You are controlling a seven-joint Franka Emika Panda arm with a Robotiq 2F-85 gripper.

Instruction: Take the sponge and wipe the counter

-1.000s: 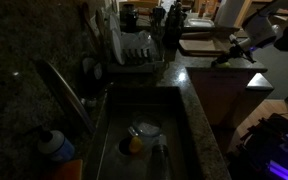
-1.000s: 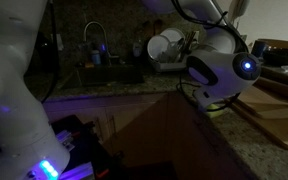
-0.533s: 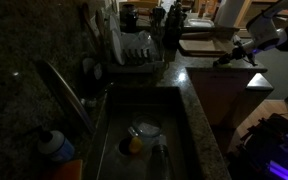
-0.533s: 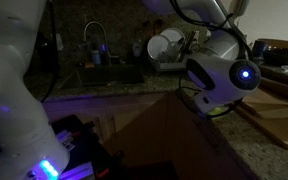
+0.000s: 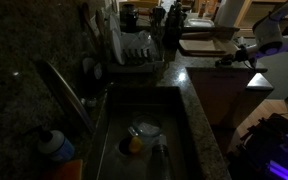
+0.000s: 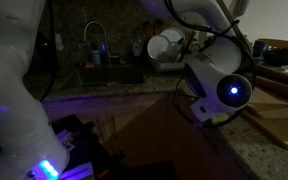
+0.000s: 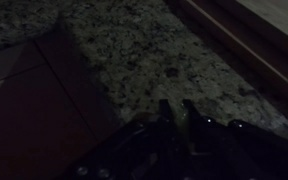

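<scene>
Dimly, gripper (image 7: pixel 176 110) low over counter (image 7: pixel 144 55), near its outer edge. Jaws nearly together; too dark to tell if clamped. Sponge (image 6: pixel 219 119): yellow-green sliver beneath gripper, at that edge.

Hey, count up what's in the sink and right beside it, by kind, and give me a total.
Faucet: 1
Blue bottle: 1
Pale bowl in the basin: 1
Orange-yellow lump in the basin: 1
Clear bottle in the basin: 1
Orange block beside the sink: 1
Total: at least 6
Anything darker in the basin is too dim to count.
</scene>
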